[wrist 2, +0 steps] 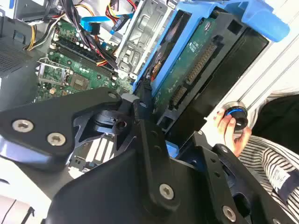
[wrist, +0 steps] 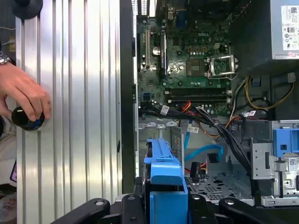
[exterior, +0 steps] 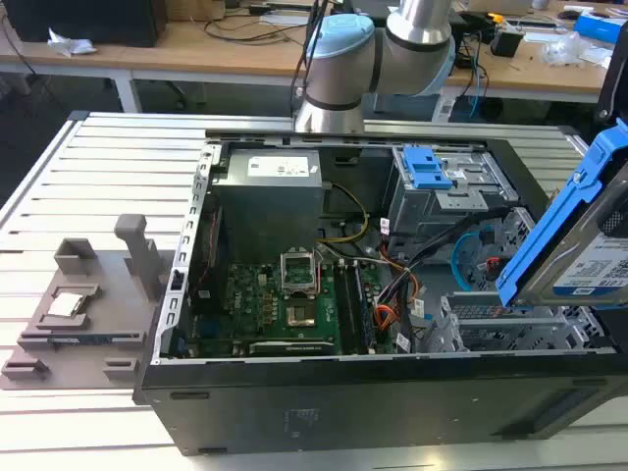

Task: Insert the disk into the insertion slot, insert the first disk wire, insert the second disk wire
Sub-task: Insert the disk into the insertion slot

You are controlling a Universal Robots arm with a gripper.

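Note:
The disk, silver-grey with a white label in a bright blue carrier, hangs tilted above the open computer case at the exterior view's right. My gripper is shut on the disk, whose green board faces the second wrist view. In the first wrist view the blue carrier edge sits between the black fingers, above the insertion slot, a grey perforated bay. The second disk wire, flat and light blue, loops over that bay. The first disk wire, a thin red-and-black strand, lies beside it.
A taller grey cage with a blue latch plate stands behind the slot. Black and orange cable bundles cross from the motherboard. A person's hand holds a dark knob on the slatted table beside the case. A grey fixture stands at the exterior view's left.

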